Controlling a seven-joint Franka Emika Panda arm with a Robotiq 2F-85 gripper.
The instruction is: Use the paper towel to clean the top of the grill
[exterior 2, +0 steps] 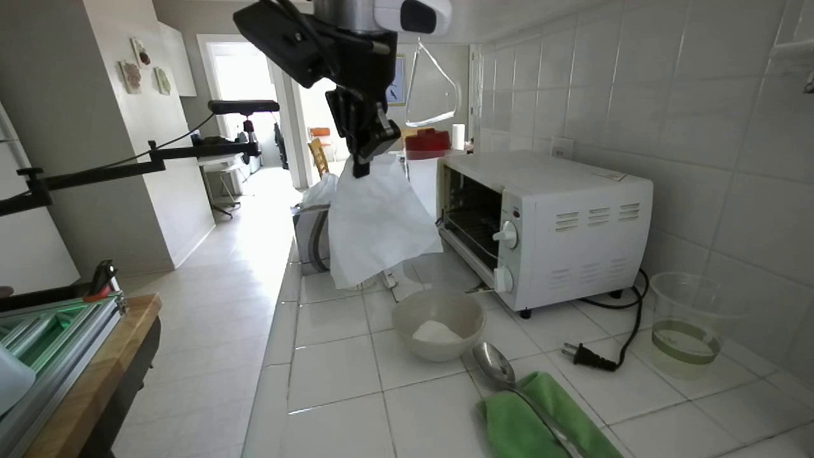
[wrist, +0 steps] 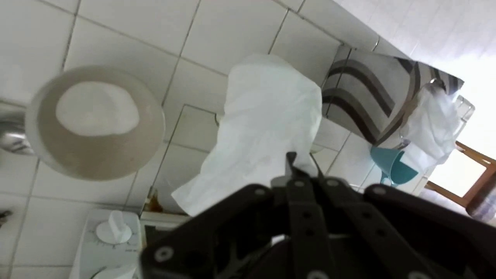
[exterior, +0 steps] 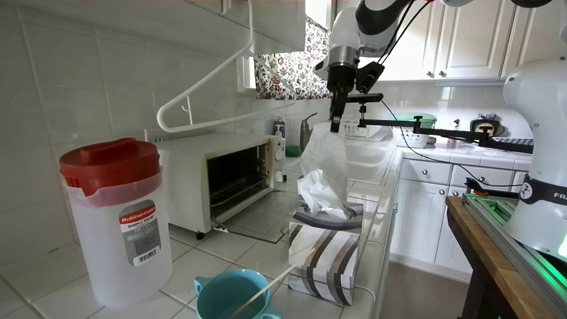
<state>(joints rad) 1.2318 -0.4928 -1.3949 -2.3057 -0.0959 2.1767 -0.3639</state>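
The grill (exterior: pixel 186 181) is a white countertop toaster oven against the wall, its flat top bare and its glass door lowered in front. It also shows in an exterior view (exterior 2: pixel 582 242); its knobs and corner show in the wrist view (wrist: pixel 112 240). My gripper (exterior: pixel 335 126) is shut on the upper end of a white paper towel (exterior: pixel 325 153). The towel hangs down, in front of the grill's open side, in an exterior view (exterior 2: pixel 378 222). In the wrist view, the fingertips (wrist: pixel 303 161) pinch the towel (wrist: pixel 271 108). The gripper is apart from the grill's top.
A striped tissue box (exterior: pixel 323 261) stands near the counter edge. A red-lidded container (exterior: pixel 124 235) and a blue cup (exterior: pixel 234 292) stand nearby. A bowl (exterior 2: pixel 439 321), spoon (exterior 2: pixel 495 364), green cloth (exterior 2: pixel 547 407) and clear cup (exterior 2: pixel 687 318) lie beyond. A white hanger (exterior: pixel 212 122) hangs above the grill.
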